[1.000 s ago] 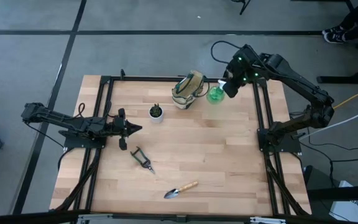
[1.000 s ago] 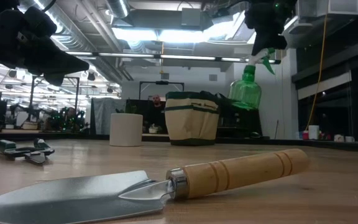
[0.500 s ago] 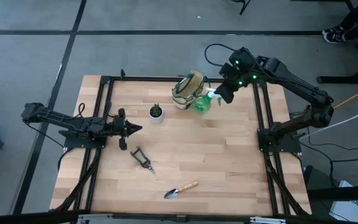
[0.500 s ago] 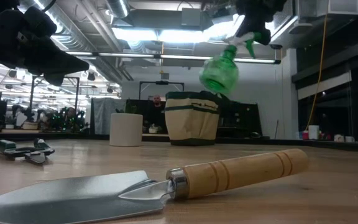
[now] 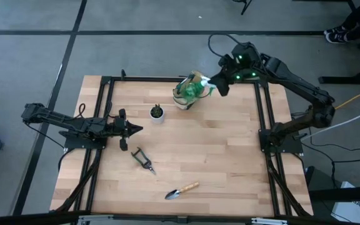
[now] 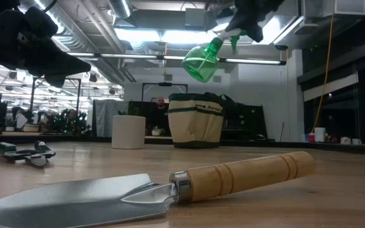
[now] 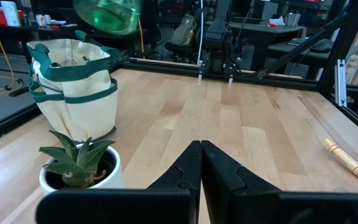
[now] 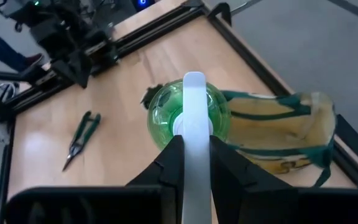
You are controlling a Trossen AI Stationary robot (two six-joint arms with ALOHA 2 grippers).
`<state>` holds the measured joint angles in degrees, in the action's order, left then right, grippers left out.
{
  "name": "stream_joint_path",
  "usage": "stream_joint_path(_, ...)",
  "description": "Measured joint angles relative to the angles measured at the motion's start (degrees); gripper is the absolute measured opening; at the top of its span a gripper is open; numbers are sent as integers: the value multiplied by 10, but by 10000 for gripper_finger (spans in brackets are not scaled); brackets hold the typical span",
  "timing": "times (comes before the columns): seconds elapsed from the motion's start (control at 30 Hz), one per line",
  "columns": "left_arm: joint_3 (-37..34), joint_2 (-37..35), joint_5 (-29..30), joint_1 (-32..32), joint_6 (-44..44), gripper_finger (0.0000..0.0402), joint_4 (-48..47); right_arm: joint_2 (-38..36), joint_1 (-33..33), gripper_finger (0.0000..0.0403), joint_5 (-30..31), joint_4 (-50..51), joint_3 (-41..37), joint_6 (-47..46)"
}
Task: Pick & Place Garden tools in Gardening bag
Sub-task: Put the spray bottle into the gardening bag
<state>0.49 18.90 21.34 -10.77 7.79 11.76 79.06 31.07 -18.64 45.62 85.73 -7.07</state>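
Observation:
The green translucent spray bottle (image 5: 194, 91) hangs tilted in the air above the tan gardening bag with green trim (image 5: 185, 99), which stands at the table's far edge. My right gripper (image 5: 216, 85) is shut on the bottle's white head. In the low view the bottle (image 6: 201, 61) is well above the bag (image 6: 196, 120). The green-handled pruning shears (image 5: 142, 159) and the wooden-handled trowel (image 5: 181, 190) lie flat on the table. My left gripper (image 5: 139, 129) is shut and empty at the table's left. The stick tool does not show. My right gripper pinches the bottle's white spray head (image 8: 194, 106) between its two fingers. The fingers come from the table's right, slanting down. The bottle is lifted clear and tilted, its round base (image 6: 194, 65) lower and pointing toward the table's left, above the bag's open top.
A small plant in a white pot (image 5: 157, 113) stands left of the bag, between it and my left gripper. The middle and right of the wooden table (image 5: 230, 156) are bare boards. Black frame rails (image 5: 264, 119) run along the table's sides.
My right gripper has gone up and toward the table's left, from beside the bag to over it, and has tipped. The spray bottle has risen with it and swung from nearly upright to tilted, base toward the left.

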Motion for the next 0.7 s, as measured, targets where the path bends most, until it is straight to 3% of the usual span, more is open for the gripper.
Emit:
stream_joint_path(0.17,0,0,0,0,0,4,0,33,17,53,0,-13,9,3)
stream_joint_path(0.47,0,0,0,0,0,4,0,129,33,53,44,84,104,49)
stream_joint_path(0.7,0,0,0,0,0,4,0,181,32,53,47,92,125,61)
